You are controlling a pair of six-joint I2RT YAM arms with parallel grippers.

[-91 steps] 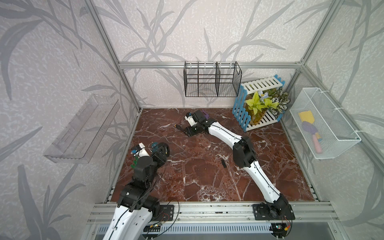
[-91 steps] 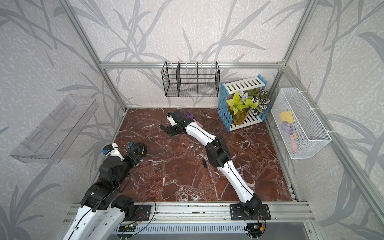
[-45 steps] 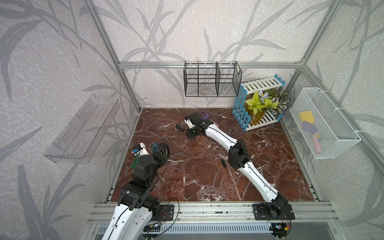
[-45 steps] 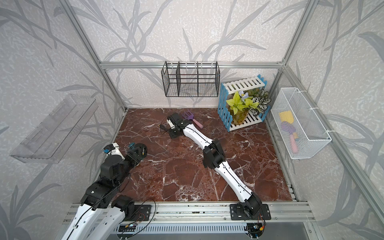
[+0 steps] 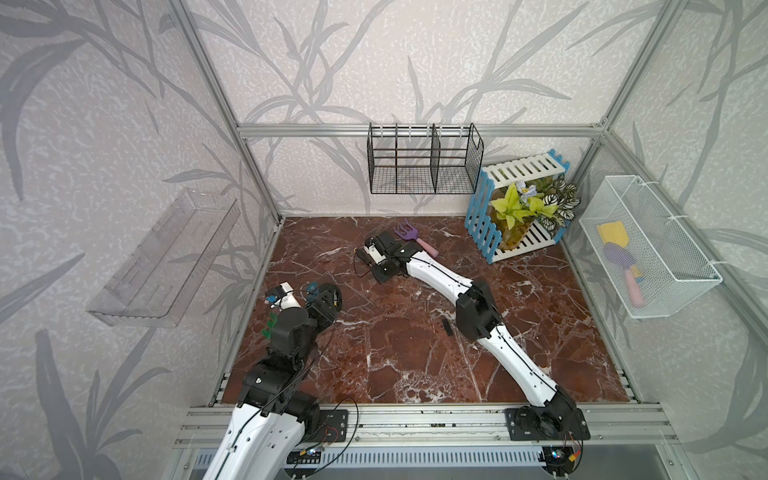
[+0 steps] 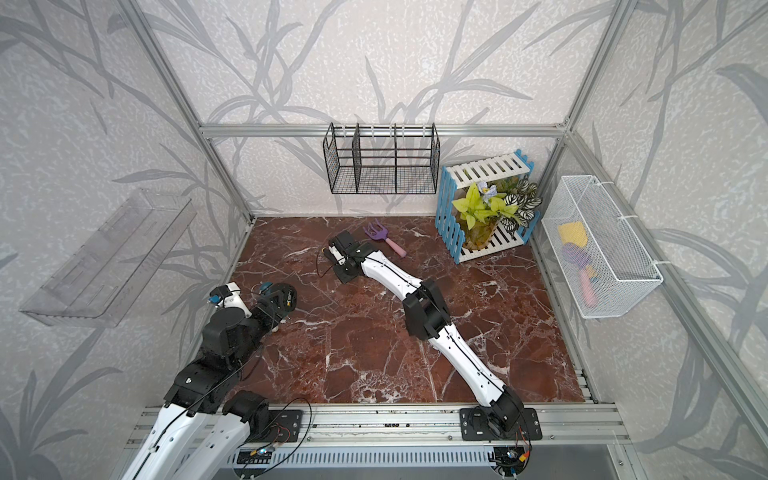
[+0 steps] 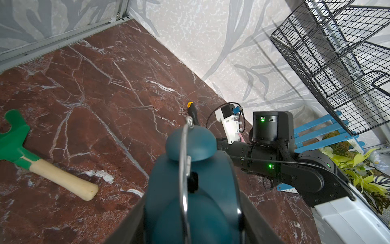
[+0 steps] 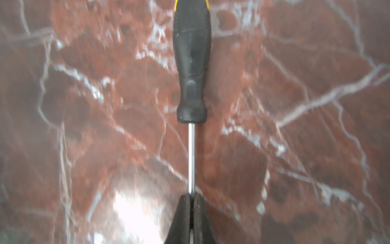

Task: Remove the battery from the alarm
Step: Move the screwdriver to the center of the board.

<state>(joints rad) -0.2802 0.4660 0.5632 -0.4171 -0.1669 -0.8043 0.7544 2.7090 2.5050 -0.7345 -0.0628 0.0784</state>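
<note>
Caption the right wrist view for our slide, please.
Right end effector shut on the screwdriver shaft, marble table behind.

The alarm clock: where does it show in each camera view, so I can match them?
Top view: the alarm is left of centre, near the table's left edge.
Top view: the alarm is left of centre, by that same edge.
Left wrist: it fills the lower middle.
Right wrist: not in it.
Shared landmark: the red marble table.

Right tool (image 8: 191,198) pinched tight on the screwdriver (image 8: 192,63) shaft, black handle pointing away over the red marble tabletop (image 8: 295,137).
</note>
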